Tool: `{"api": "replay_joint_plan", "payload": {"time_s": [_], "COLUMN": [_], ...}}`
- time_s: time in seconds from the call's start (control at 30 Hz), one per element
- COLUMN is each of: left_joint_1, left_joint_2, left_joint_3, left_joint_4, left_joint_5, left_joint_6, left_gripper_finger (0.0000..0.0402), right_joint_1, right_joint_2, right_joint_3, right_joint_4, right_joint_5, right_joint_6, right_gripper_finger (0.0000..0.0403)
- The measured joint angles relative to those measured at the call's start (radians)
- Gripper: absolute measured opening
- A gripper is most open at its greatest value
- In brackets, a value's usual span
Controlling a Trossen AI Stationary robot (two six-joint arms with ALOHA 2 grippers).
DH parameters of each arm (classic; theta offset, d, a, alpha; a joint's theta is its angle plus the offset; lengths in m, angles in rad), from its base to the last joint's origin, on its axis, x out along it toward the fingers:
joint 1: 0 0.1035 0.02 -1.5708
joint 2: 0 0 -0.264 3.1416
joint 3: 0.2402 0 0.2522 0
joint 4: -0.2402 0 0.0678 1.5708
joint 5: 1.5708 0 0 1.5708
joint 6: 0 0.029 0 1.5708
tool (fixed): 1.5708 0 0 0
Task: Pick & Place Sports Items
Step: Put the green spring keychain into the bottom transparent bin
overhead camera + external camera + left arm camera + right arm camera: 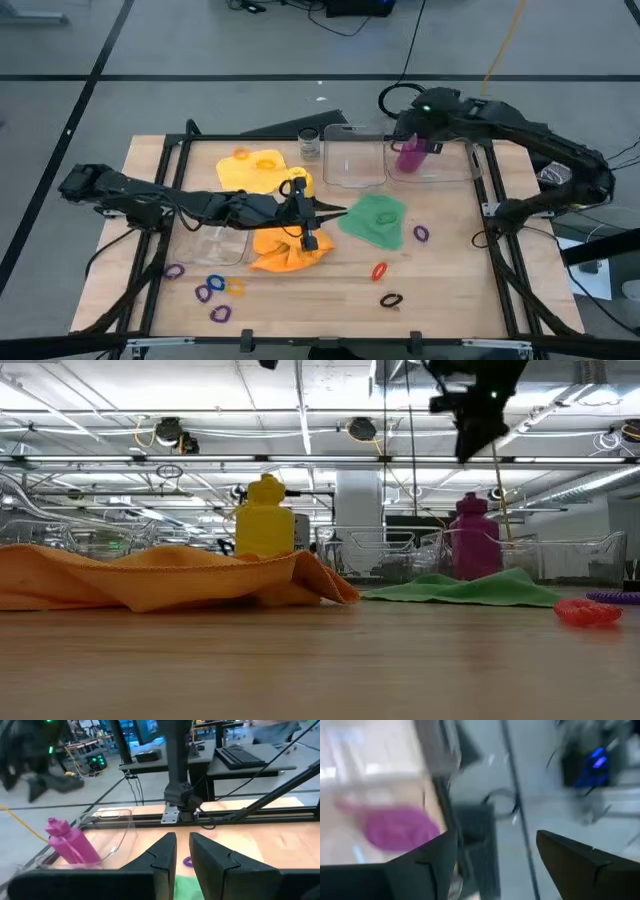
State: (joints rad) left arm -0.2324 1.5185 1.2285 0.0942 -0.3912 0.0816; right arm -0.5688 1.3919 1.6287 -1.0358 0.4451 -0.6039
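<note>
A purple bottle (409,156) stands inside a clear box (452,166) at the far right. My right gripper (495,840) hovers open just above it (417,130). A yellow bottle (297,184) stands mid-table beside a yellow cloth (252,170). An orange cloth (285,252) lies crumpled and a green cloth (376,220) lies flat on the table. My left gripper (338,211) hangs above the table between the orange and green cloths, pointing toward the right edge. Its fingers (165,851) are nearly together with nothing between them.
A second clear box (352,158) and a small glass jar (309,142) stand at the far edge; a third box (215,242) lies under my left arm. Elastic rings lie scattered: several near-left (215,284), a red one (379,270), a dark one (390,299), a purple one (421,233).
</note>
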Motion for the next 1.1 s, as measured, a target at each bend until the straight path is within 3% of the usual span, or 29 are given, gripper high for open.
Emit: {"api": "replay_joint_plan", "payload": {"time_s": [0.2, 0.4, 0.5, 0.63, 0.73, 0.93, 1.1], "left_joint_1": [0.012, 0.008, 0.007, 0.006, -0.003, -0.057, -0.095], "left_joint_2": [0.0, 0.0, 0.0, 0.0, 0.002, 0.054, 0.106], "left_joint_3": [0.0, 0.0, 0.0, 0.0, -0.001, -0.001, -0.001], "left_joint_4": [-0.016, -0.017, -0.017, -0.032, -0.081, -0.134, -0.138], "left_joint_5": [0.0, 0.0, 0.0, 0.0, 0.0, 0.0, 0.0], "left_joint_6": [-0.015, -0.016, -0.026, -0.088, -0.141, -0.188, -0.195], "left_gripper_finger": [0.0049, 0.0049, 0.0049, 0.0049, 0.0049, 0.0049, 0.0049], "right_joint_1": [0.173, 0.341, 0.447, 0.598, 0.7, 0.873, 0.972], "right_joint_2": [-0.107, -0.158, -0.16, -0.174, -0.189, -0.2, -0.181], "right_joint_3": [0.0, -0.001, -0.042, -0.2, -0.365, -0.698, -0.929], "right_joint_4": [0.202, 0.24, 0.242, 0.361, 0.547, 1.057, 1.489], "right_joint_5": [-0.046, -0.388, -0.475, -0.47, -0.472, -0.464, -0.346], "right_joint_6": [0.2, 0.45, 0.5, 0.539, 0.569, 0.593, 0.581], "right_gripper_finger": [0.0189, 0.0176, 0.0168, 0.0158, 0.015, 0.0136, 0.0122]}}
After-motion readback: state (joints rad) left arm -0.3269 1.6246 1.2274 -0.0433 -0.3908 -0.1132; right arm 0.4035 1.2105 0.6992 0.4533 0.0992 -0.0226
